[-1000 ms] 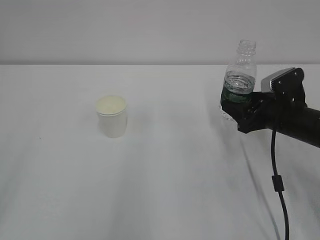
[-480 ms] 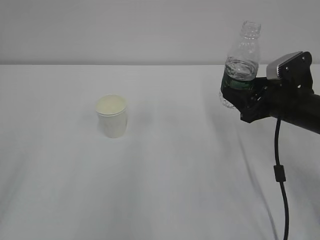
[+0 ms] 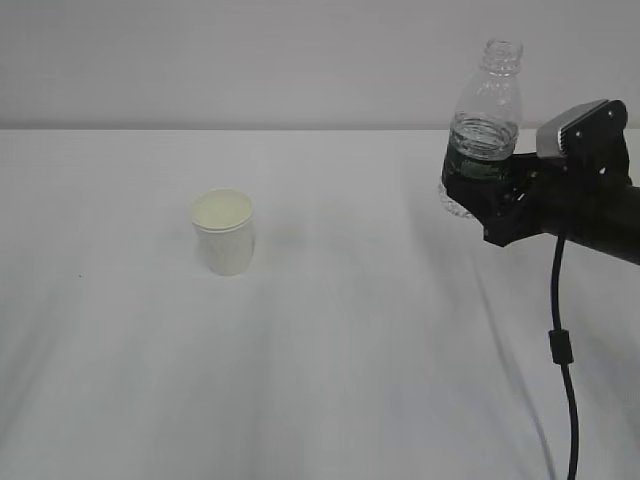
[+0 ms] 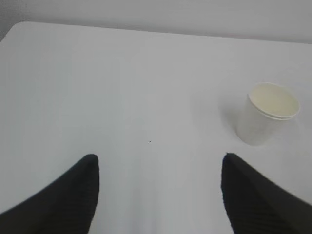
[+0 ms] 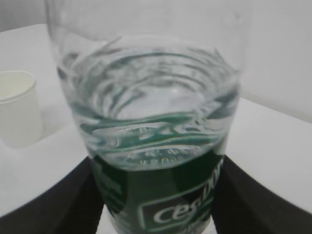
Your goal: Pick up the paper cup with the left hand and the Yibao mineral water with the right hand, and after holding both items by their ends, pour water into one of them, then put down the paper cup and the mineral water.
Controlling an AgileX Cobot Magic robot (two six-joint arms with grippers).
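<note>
The white paper cup (image 3: 224, 232) stands upright on the table, left of centre; it also shows in the left wrist view (image 4: 269, 113) and at the left edge of the right wrist view (image 5: 17, 105). My right gripper (image 3: 478, 192) is shut on the Yibao mineral water (image 3: 484, 110) at its green label (image 5: 156, 195), holding it upright and uncapped above the table at the right. Water (image 5: 146, 122) fills its lower part. My left gripper (image 4: 158, 195) is open and empty, left of and nearer than the cup; it is out of the exterior view.
The white table (image 3: 330, 380) runs back to a pale wall (image 3: 250, 60). A black cable (image 3: 562, 350) hangs from my right arm down to the front edge.
My right gripper has lifted the bottle a little higher, and the bottle now stands straighter. The cup has not moved.
</note>
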